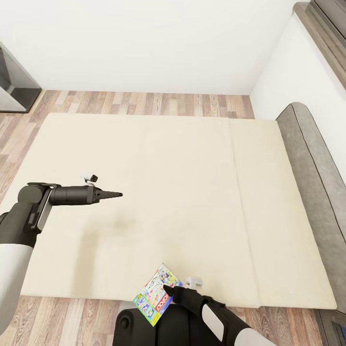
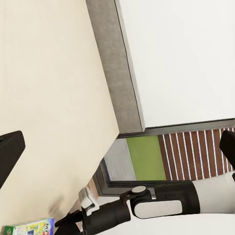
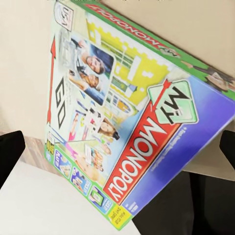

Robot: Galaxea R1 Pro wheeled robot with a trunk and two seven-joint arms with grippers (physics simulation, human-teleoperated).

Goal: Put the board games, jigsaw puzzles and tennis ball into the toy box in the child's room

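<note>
Head view puts me over the bed (image 1: 192, 192), its beige mattress bare except for one game (image 1: 157, 294) at the near edge, tipped up off the surface. My right gripper (image 1: 167, 289) is at that box. In the right wrist view the box (image 3: 132, 122) sits between my two dark fingertips (image 3: 10, 152), one on either side, and the fingers stand wide apart there. I cannot tell whether they touch it; the box is tilted on edge, partly past the mattress edge and above the floor (image 1: 96, 322), so I judge something is holding it up, probably me, but the pictures do not settle that.

Why tilted: a thin flat box lying on a soft mattress gives little to grab, so I judge that raising one long edge makes room for a finger underneath.

My left gripper (image 1: 115, 194) hovers over the middle-left of the mattress, carrying nothing. From the head it tapers to a single point, but its fingers are wide apart in the left wrist view. It is parked clear, I think, so it does not get in the way of the right arm.

Counts: one game showing, one bed, one grey headboard (image 1: 312, 158) on my right, two arms. The left wrist view catches the game's corner (image 2: 29, 228) and my right arm (image 2: 147, 205).
</note>
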